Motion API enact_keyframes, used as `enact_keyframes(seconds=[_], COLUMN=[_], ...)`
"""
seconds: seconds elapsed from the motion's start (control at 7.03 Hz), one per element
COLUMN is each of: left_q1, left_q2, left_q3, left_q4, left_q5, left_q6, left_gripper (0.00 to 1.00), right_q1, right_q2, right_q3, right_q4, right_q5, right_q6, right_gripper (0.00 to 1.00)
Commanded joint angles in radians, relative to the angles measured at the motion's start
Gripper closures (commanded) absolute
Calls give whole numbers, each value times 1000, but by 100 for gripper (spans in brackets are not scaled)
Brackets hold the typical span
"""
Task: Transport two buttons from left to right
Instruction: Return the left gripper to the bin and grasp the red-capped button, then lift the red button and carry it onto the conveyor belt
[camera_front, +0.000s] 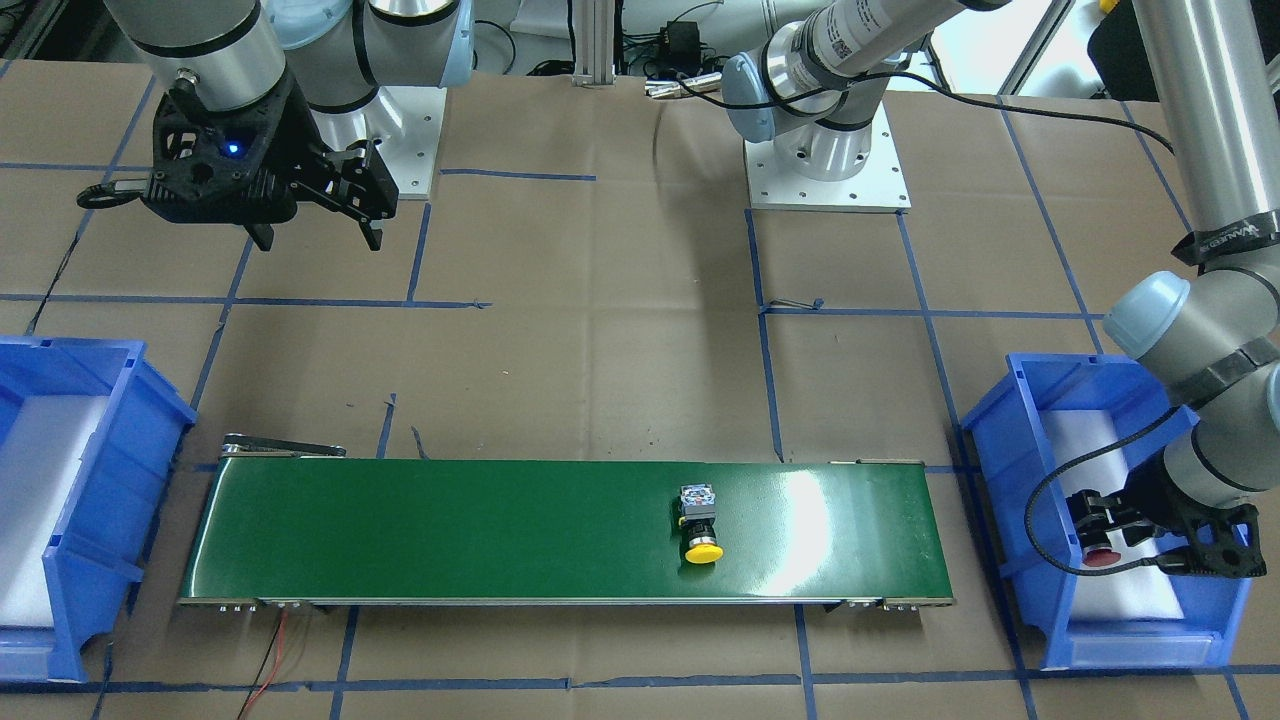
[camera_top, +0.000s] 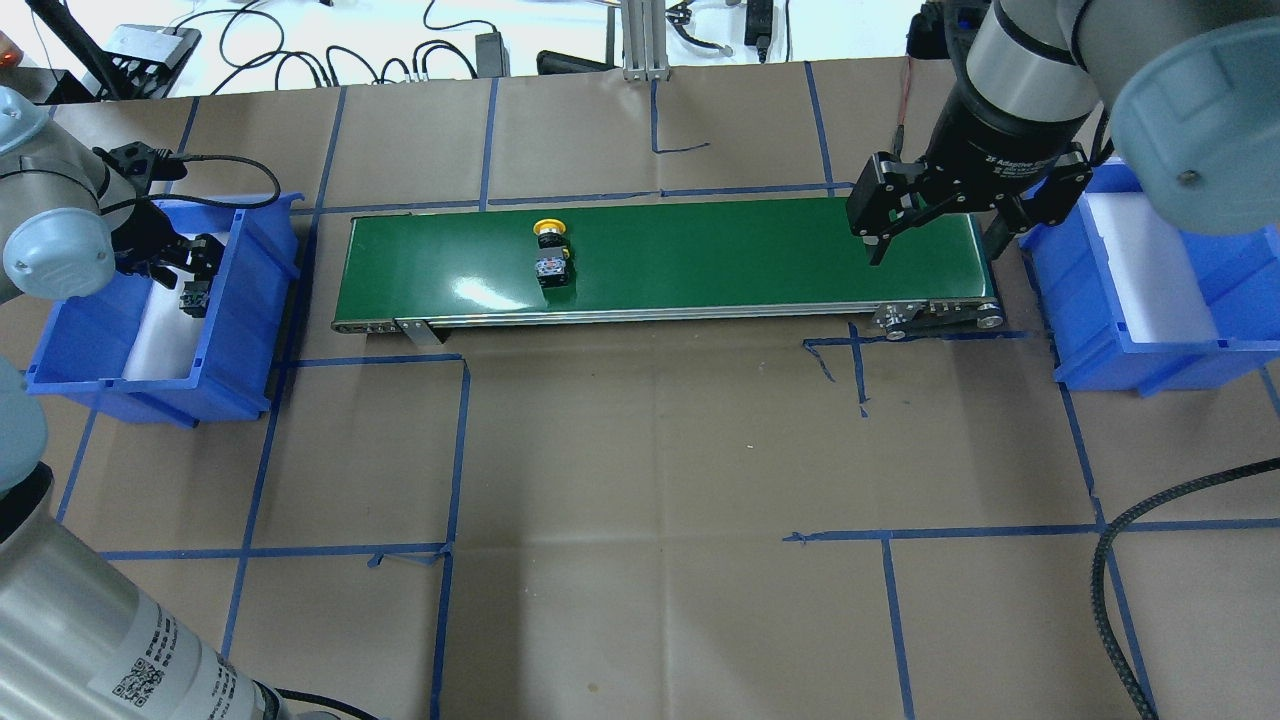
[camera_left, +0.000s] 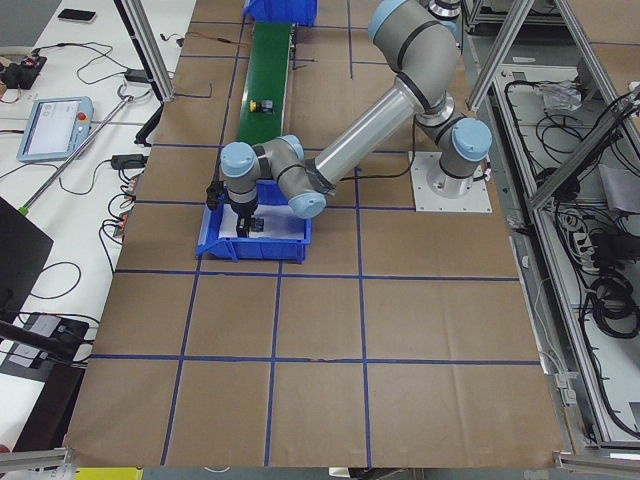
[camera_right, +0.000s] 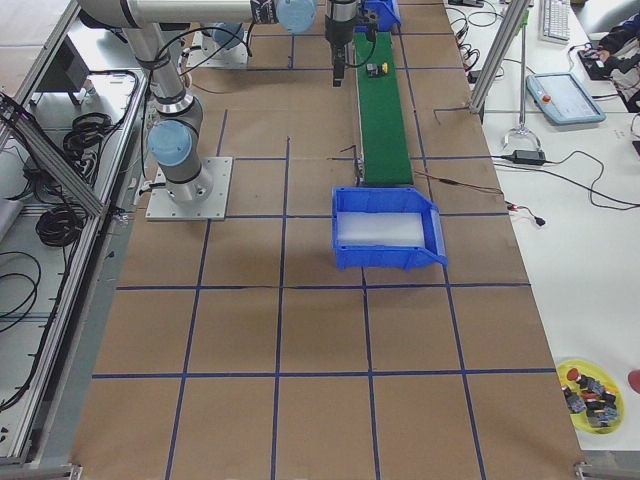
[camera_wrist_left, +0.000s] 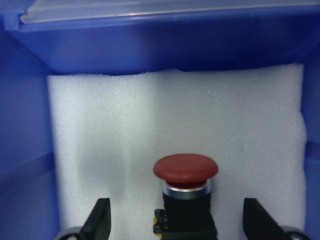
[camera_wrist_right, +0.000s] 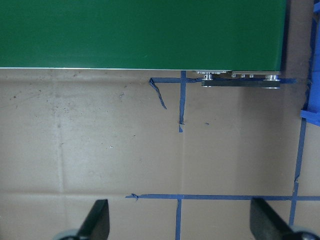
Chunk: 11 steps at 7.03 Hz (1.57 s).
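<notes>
Four exterior views — shared belt (camera_top: 660, 255) — two wrist close-ups

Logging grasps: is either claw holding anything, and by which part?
Nothing is held. The left claw straddles the red button without touching it; the right claw hangs open, empty.

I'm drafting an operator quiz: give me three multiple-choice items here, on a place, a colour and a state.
1. Where is the yellow button? A) on the green belt B) in a blue bin C) in a gripper
2. What colour is the cap at the left gripper? A) green B) red C) white
3. How is the right gripper? A) shut on a button B) open, empty C) shut, empty
Answers: A, it lies there; B, the red button shows in the left wrist view; B, its jaws stand apart, nothing between.
</notes>
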Motion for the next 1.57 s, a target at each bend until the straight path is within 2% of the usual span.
enact_keyframes(seconds=[0.0, 0.14, 0.28, 0.71, 0.85, 1.14, 1.42], left_q1=[2, 4, 3, -1, -5, -45, -193], left_q2=[-3, 4, 29, 118, 150, 173, 189], left_q3=[14, 36, 59, 258, 290, 272, 219], left_q4=[-7, -16, -54, -414, -509, -533, -524], left_q5=[-1, 1, 1, 2, 7, 11, 13], left_q6=[0, 0, 1, 9, 4, -63, -292], left_gripper=[89, 94, 94, 94, 94, 94, 94], right_q1=[0, 0, 0, 0, 0, 0, 0], right_q2=[0, -2, -2, -3, -3, -3, -3], right_q3=[0, 0, -2, -3, -3, -2, 1], right_q4=[0, 0, 0, 0, 0, 0, 0], right_q5=[0, 0, -2, -2, -2, -2, -2], right_q6=[0, 0, 0, 0, 0, 0, 0], right_gripper=[0, 0, 0, 0, 0, 0, 0])
